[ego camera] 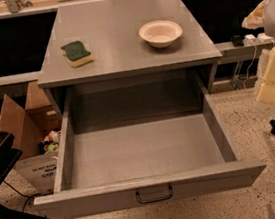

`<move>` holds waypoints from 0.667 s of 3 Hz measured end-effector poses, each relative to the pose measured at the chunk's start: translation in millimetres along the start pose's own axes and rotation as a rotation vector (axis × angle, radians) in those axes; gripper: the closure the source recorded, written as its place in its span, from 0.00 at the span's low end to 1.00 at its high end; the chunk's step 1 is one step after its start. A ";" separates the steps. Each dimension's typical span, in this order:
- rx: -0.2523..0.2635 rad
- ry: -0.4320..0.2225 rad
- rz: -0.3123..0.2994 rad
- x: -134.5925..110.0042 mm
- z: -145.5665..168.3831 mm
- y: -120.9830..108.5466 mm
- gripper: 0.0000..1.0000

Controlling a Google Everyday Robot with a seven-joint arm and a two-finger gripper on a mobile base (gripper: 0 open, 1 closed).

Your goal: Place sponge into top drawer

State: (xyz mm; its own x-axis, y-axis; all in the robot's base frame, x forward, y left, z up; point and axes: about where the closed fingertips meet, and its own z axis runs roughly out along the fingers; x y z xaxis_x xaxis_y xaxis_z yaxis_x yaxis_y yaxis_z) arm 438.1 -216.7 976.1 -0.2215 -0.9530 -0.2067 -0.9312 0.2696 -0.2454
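Status: early stage, judged from present layout. Top drawer [153, 189] standing open across lower half of frame, handle at bottom centre, interior showing bare grey floor with no sponge in it. Opening step therefore counted as done.

Sponge [77, 54] not yet picked up. Location: flat on cabinet top [125, 15], upper left of frame, green side up, yellow foam underneath, near left edge of that surface. Well apart from white bowl [160, 33] at upper right of same surface. Bowl not part of the job; leave in place.

Remaining steps, as a judgement: reach across to sponge, grasp, lift clear of cabinet top, carry toward bottom of frame over open drawer, lower, release inside.

Gripper [274, 79] at right edge of frame, mid height, partly cut off by frame border. Positioned beside cabinet and outside drawer wall, above speckled floor. Well apart from sponge, with bowl and most of cabinet top between. No contact with cabinet, drawer or bowl. No object seen in its hold. Width of opening: cannot be told from this view.
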 end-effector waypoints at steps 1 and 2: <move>0.000 0.000 0.000 0.0 0.0 0.0 0.00; 0.056 -0.043 0.001 0.6 2.8 -7.5 0.00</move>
State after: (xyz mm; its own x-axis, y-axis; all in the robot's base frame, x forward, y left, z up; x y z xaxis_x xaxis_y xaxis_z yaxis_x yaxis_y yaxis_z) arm 445.8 -218.8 975.2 -0.2091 -0.9461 -0.2473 -0.9128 0.2795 -0.2976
